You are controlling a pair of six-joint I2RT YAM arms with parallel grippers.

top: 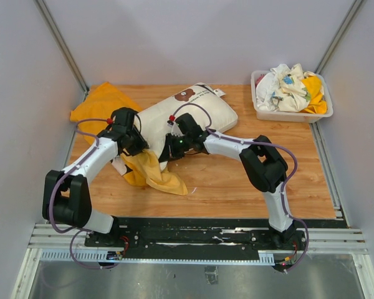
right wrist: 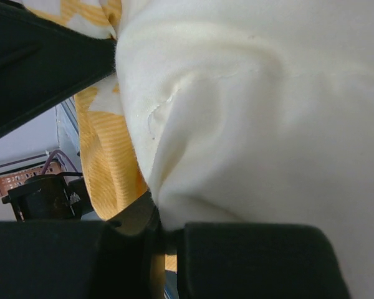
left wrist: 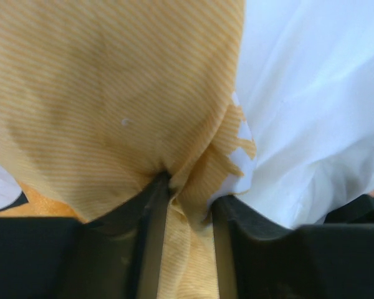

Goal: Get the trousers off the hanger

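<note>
trousers (top: 157, 174) lie mid-table; white bin (top: 285, 116) holds crumpled clothes (top: 291, 87).

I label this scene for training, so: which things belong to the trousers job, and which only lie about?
Job: yellow trousers, left claw, right claw; hanger not visible.
Lying about: white cushion, orange cloth, bin of clothes.

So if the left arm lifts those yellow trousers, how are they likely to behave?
Probably floppy: the yellow trousers lie crumpled on the table and gather into folds between the fingers of the left gripper. Likely light too, since the striped cloth looks thin. They would probably sag and trail, perhaps dragging against the white pillow beside them.
</note>
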